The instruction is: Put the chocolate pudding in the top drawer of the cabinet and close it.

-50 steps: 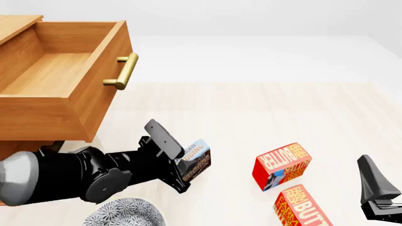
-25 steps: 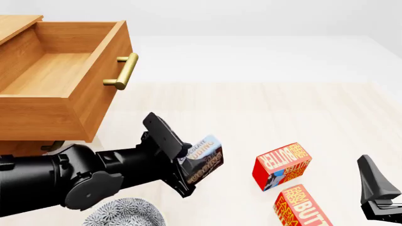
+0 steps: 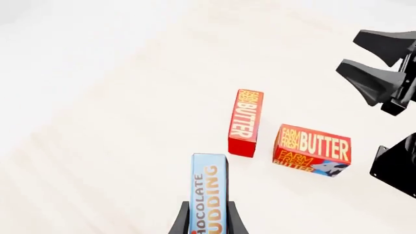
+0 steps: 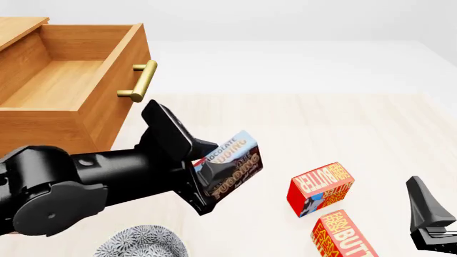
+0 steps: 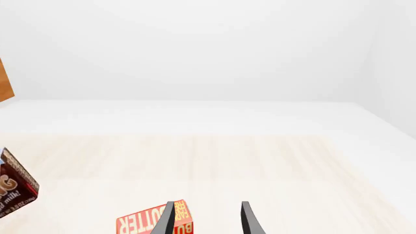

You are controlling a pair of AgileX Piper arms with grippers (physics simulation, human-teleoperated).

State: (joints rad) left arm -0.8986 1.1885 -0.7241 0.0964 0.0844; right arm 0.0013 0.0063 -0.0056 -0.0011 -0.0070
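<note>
The left gripper [image 4: 214, 174] is clamped on the chocolate pudding [image 4: 232, 163], one finger on each side of the box, holding it tilted and clear of the table [image 4: 321, 123]. In the front view the box sits near picture centre, at about 4 o'clock from the handle of the top drawer [image 4: 71, 80]. The right gripper [image 5: 206, 219] stands parted with nothing between its fingers, at the 4 o'clock corner of the front view.

Count: one chocolate pudding; two red butter boxes; one patterned plate [image 4: 141, 243]; one cabinet [image 4: 29, 134].

Butter box A [image 4: 321, 188] lies at 3 o'clock from the pudding. Butter box B [image 4: 343, 234] lies just beside A at its 6 o'clock; they do not touch. The plate lies at 6 o'clock from the left arm, partly out of the front view.

Containers: the top drawer is pulled open; its visible interior holds nothing.
</note>
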